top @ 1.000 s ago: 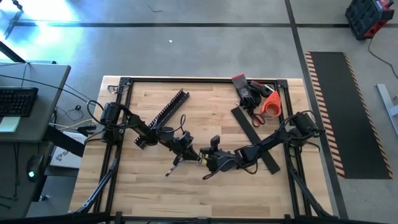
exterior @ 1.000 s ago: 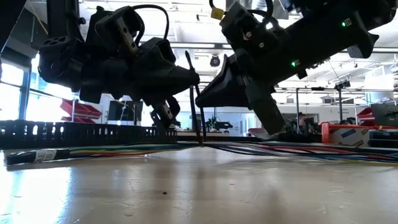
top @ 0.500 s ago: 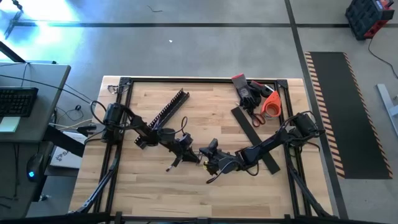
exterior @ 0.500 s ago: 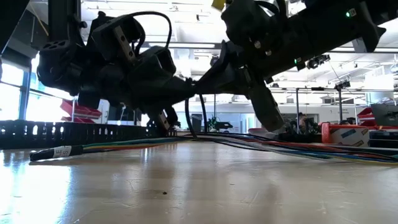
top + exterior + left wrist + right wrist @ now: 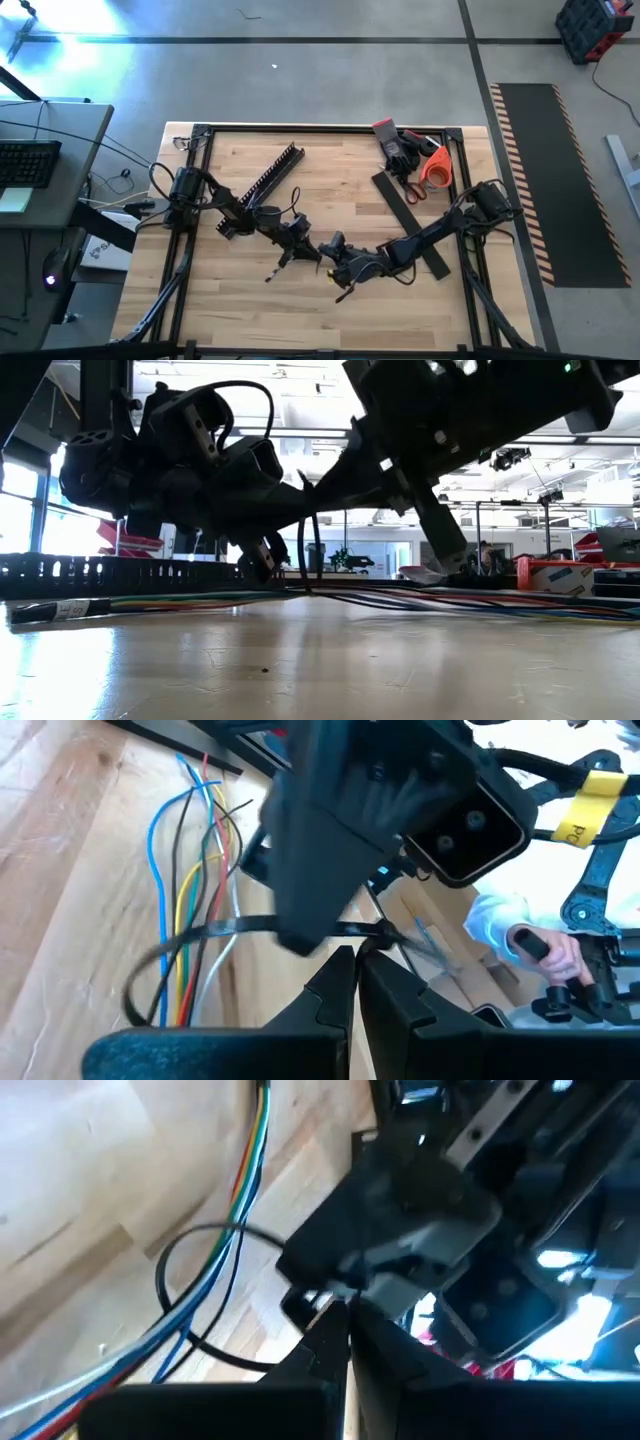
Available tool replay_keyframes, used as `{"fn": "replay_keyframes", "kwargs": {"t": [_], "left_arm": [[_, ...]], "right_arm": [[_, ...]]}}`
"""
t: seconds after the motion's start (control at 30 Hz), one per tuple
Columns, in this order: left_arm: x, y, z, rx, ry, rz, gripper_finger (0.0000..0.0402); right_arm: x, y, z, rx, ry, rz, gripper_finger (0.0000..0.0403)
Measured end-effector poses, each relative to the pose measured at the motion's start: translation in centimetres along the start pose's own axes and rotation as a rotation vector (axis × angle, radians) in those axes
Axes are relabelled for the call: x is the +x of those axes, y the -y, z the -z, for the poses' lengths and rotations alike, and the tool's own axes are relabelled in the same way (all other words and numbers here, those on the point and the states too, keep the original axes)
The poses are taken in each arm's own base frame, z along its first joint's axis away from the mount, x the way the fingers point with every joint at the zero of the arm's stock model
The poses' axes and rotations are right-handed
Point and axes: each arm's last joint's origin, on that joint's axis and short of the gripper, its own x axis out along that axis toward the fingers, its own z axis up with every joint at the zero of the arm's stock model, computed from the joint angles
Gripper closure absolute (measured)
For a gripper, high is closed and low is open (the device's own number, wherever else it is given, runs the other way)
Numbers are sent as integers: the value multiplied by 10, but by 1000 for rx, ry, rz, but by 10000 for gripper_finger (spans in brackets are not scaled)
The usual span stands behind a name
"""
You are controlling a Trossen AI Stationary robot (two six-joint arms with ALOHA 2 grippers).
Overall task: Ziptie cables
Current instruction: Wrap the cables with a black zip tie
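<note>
From above, the left gripper (image 5: 303,243) and the right gripper (image 5: 327,248) meet tip to tip at the middle of the wooden table (image 5: 240,310). The cables (image 5: 282,263) lie under them, running left to right across the table. Bare wood stays open on the near side; the slotted duct (image 5: 268,176) lies behind the left arm, and a flat black strip (image 5: 408,222), scissors (image 5: 428,168) and a glove (image 5: 397,148) crowd the far right corner, well apart from the grippers.

Level with the tabletop, the cables (image 5: 180,602) stretch flat across the whole width, and a thin black ziptie (image 5: 306,565) stands up in a loop between the two grippers.

Past the left wrist, the left gripper (image 5: 357,965) has its fingers pressed narrow on the ziptie (image 5: 215,930), which rings the coloured cables (image 5: 190,910). A person's hand (image 5: 550,952) shows beyond the table.

Past the right wrist, the right gripper (image 5: 345,1325) pinches narrow on the ziptie (image 5: 175,1275), looped around the cables (image 5: 240,1200).
</note>
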Motion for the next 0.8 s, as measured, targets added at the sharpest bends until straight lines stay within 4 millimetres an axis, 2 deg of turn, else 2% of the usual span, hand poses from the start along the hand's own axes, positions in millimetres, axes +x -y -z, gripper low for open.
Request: {"fn": "replay_keyframes", "kwargs": {"t": [0.2,0.43,0.6,0.8], "left_arm": [[-1,-2,-1,12,-6,-4,402],[-1,-2,-1,46,1,-14,402],[2,2,3,90,9,-32,401],[5,9,8,201,29,-62,401]], "right_arm": [[-1,0,-3,0,60,-20,403],[0,-1,-2,219,18,-5,389],[-6,-1,-2,439,-9,-24,316],[-36,1,2,576,-159,-56,212]]}}
